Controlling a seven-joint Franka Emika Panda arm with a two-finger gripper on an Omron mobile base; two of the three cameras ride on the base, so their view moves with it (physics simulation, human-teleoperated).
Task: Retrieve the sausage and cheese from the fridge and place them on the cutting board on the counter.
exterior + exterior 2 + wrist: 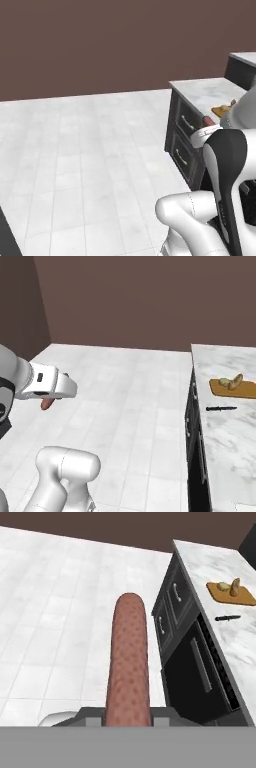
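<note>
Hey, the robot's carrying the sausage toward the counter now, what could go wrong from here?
The sausage sticks far out of the end effector, held at one end, so it might tilt or slip out over the floor. The cutting board already carries two tan pieces, leaving much of it bare, but the sausage might knock them. A black knife lies on the counter just before the board, in the likely approach path.

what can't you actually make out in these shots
- Tool fingers: in the hand view only part of them shows.
- Sausage in the right base view: the white wrist hides all but its tip.
- Items on the cutting board: too small to identify.
- Cutting board in the left base view: partly hidden by the arm.
</note>
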